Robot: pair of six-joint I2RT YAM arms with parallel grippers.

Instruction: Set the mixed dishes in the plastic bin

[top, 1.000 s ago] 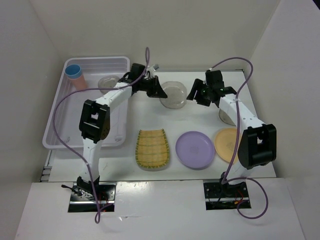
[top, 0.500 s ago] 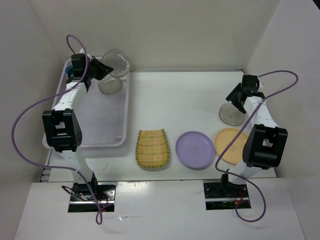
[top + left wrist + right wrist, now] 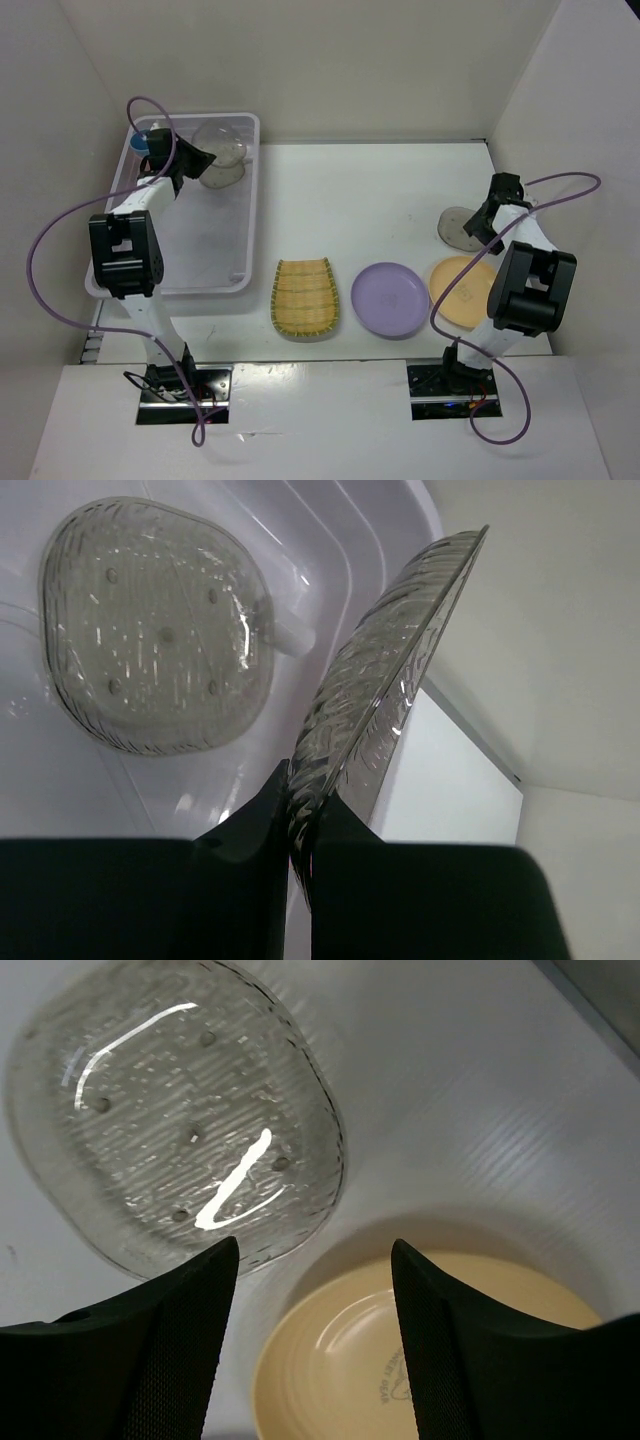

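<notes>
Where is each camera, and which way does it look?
Top: high behind, looking down at table, bin, left arm, right arm.
Left wrist: on left gripper, facing bin; its fingers pinch a grey plate.
Right wrist: on right gripper, facing down; orange plate shows between its open fingers.
Shared: top and right wrist show the orange plate.

There's the white tabletop [image 3: 350,205], boxed in by plain white walls [image 3: 350,60] at back, left and right.
</notes>
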